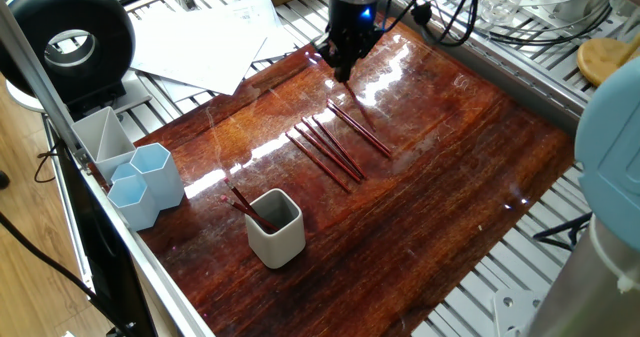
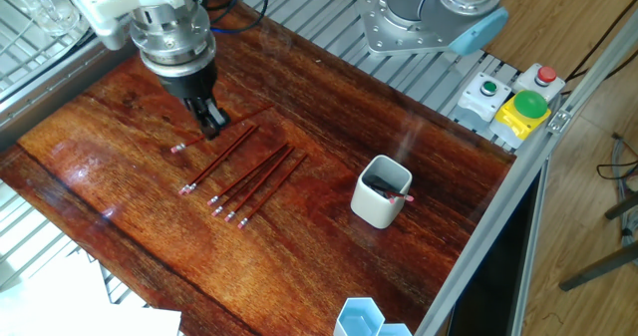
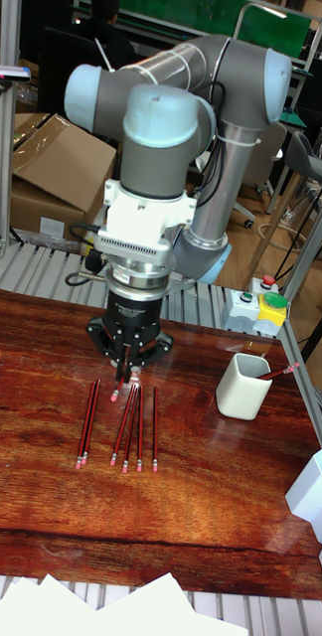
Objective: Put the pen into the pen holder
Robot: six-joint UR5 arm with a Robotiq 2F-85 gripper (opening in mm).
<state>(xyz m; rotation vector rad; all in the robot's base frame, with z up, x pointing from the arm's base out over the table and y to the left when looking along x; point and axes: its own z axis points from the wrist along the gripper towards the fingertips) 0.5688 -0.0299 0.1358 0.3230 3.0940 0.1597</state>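
My gripper (image 2: pixel 211 125) is shut on a thin dark-red pen (image 2: pixel 244 117) with a pink end. It holds the pen slanted well above the wooden table (image 2: pixel 329 266), over the far end of the loose pens. In the tall fixed view the gripper (image 3: pixel 127 374) points straight down, and the pen's pink end (image 3: pixel 114 395) sticks out below it. Several more pens (image 2: pixel 249 181) lie side by side on the table. The off-white pen holder (image 2: pixel 382 191) stands upright to the right, apart from the gripper, with pens leaning inside. The holder (image 1: pixel 275 227) is near the front edge in one fixed view, where the gripper (image 1: pixel 342 65) is at the far side.
Two pale blue hexagonal cups (image 1: pixel 150 177) and a grey compartment tray (image 1: pixel 100 137) stand at the table's left corner. White papers (image 1: pixel 210 37) and a black ring light (image 1: pixel 65 37) lie beyond the edge. A button box (image 2: pixel 513 102) sits by the arm's base (image 2: pixel 419 17).
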